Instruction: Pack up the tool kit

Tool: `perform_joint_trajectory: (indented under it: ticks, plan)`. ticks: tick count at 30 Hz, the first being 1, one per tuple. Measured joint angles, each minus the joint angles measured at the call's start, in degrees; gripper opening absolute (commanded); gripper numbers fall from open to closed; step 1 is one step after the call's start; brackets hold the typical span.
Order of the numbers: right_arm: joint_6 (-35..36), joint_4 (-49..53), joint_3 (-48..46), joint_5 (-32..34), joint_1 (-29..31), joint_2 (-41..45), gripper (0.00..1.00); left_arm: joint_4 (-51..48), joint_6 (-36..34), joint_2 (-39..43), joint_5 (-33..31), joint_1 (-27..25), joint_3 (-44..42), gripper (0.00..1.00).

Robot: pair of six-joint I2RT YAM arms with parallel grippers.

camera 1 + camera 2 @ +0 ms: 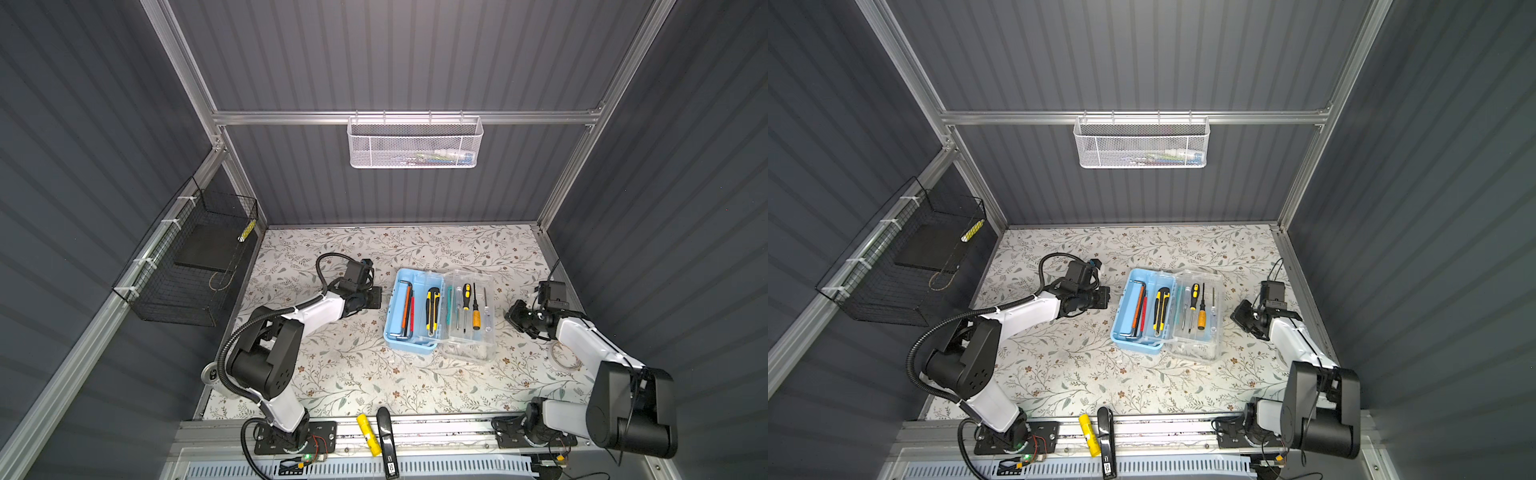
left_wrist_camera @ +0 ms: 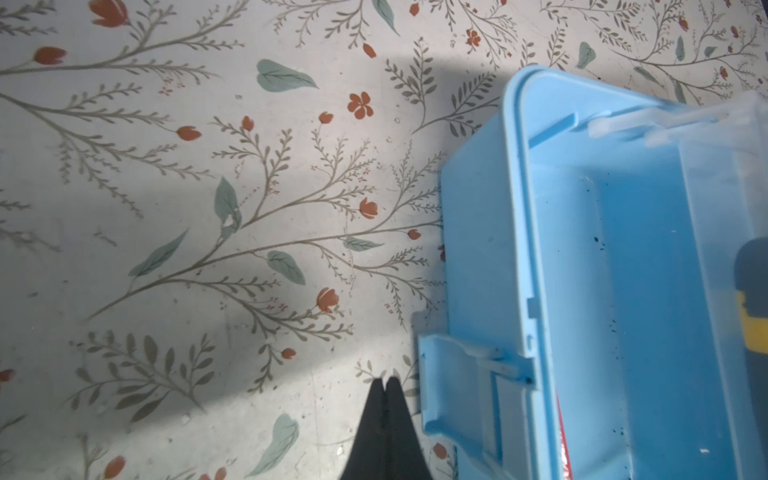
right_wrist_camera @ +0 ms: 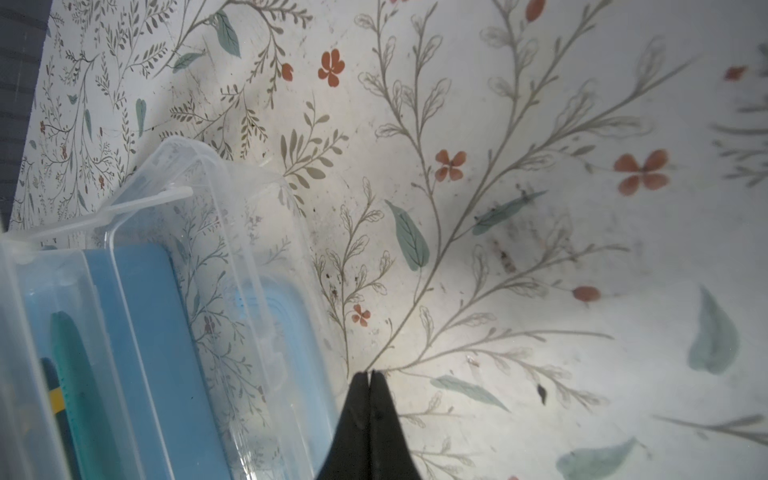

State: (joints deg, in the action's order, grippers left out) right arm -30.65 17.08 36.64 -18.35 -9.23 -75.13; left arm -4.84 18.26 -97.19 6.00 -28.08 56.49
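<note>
Seen from above, a floral table (image 1: 340, 374) is filling the floor of a grey booth. At its centre the tool kit case (image 1: 390, 316) is lying open, its clear lid (image 1: 467, 353) folded out toward 3 o'clock. In the blue half, hex keys (image 1: 405, 309) and a yellow-black knife (image 1: 432, 309) are resting lengthwise. A teal tool (image 1: 449, 307) is sitting along the hinge line, and several screwdrivers (image 1: 476, 318) are lying on the clear plastic. The tools appear gathered in, so closing the lid looks like the step left.

The left gripper (image 1: 379, 297) is hovering at 9 o'clock of the case, just beside its wall. Its wrist view is showing 2 fingertips (image 2: 374, 411) pressed together, holding nothing. The right gripper (image 1: 509, 316) is hovering at 3 o'clock, near the lid's outer edge, jaws likewise together and empty. Flanking the case is probably giving each arm a side to steady or lift.

Bare table is lying open at 12 and 6 o'clock. The right arm is working close to the table's 3 o'clock edge.
</note>
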Motion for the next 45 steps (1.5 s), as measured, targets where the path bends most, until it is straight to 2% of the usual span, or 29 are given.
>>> perform_joint_trajectory:
  ticks: [8,27,45]
  plan:
    - [0.7,-3.1,0.2,-6.1,0.0,-6.9,0.0,2.4,-0.1,-0.1,1.9,-0.9,-1.3,0.0]
    - [1.8,-9.8,1.4,-19.0,-0.6,-14.6,0.0,6.2,-0.4,-1.0,6.4,-1.2,-2.5,0.0]
    - [1.7,-10.8,0.9,-22.1,-1.3,-12.7,0.0,6.3,-0.7,-1.0,6.9,-1.1,-2.6,0.0]
